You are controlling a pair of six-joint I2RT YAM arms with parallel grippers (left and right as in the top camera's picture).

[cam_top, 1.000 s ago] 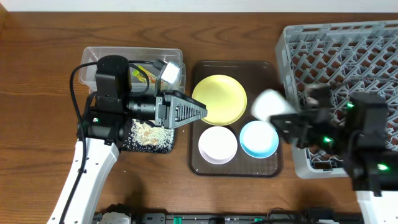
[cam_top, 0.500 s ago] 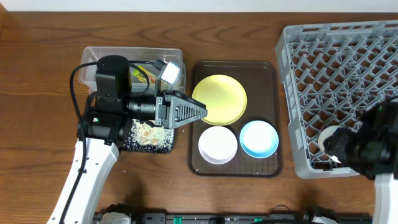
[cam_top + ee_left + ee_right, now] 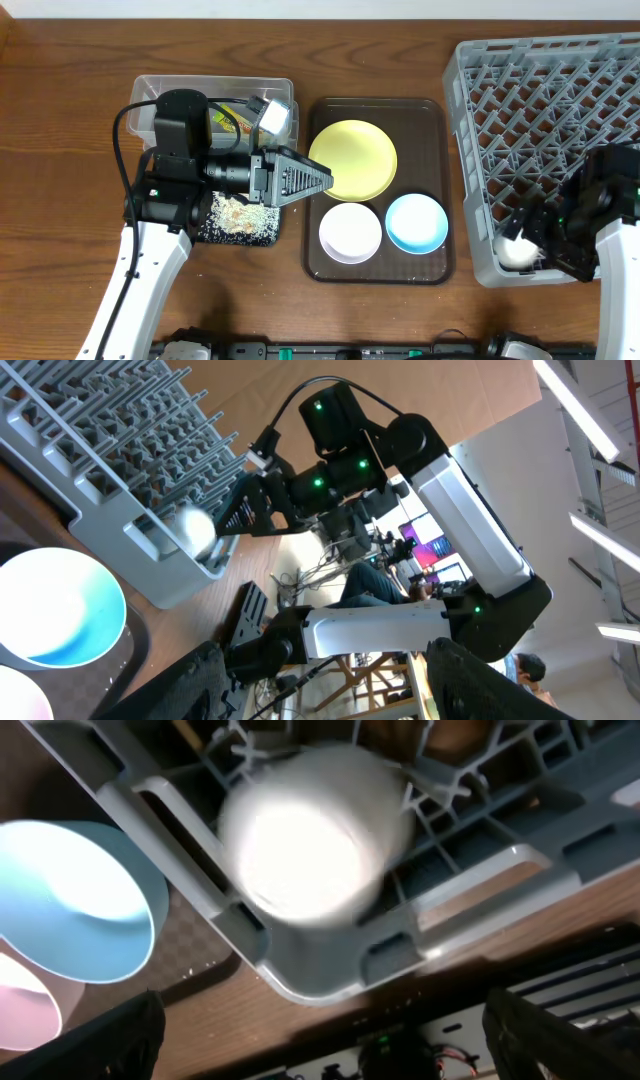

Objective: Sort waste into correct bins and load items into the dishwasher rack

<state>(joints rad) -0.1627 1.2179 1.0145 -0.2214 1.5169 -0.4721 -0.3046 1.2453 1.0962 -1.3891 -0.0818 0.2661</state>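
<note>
The grey dishwasher rack [image 3: 540, 90] stands at the right. A white cup [image 3: 517, 250] lies in its front-left corner, also in the right wrist view [image 3: 310, 830]. My right gripper [image 3: 532, 238] is open just behind the cup, its jaws wide apart [image 3: 330, 1050] and empty. My left gripper [image 3: 325, 180] hovers over the left edge of the pale-yellow plate [image 3: 352, 158], open and empty [image 3: 330, 690]. The white bowl [image 3: 350, 232] and light-blue bowl [image 3: 416, 222] sit in front of the plate. The clear tub [image 3: 170, 90] holds the green-and-orange wrapper [image 3: 225, 120].
The plate and both bowls rest on a brown serving tray [image 3: 375, 105] mid-table. A black tray [image 3: 205, 232] with rice-like scraps [image 3: 240, 212] lies under my left arm, in front of the tub. The rack's grid of pegs stands upright.
My right gripper carried the white cup from above the brown tray's right edge to the rack's front-left corner and let it go. The left arm has not moved.
</note>
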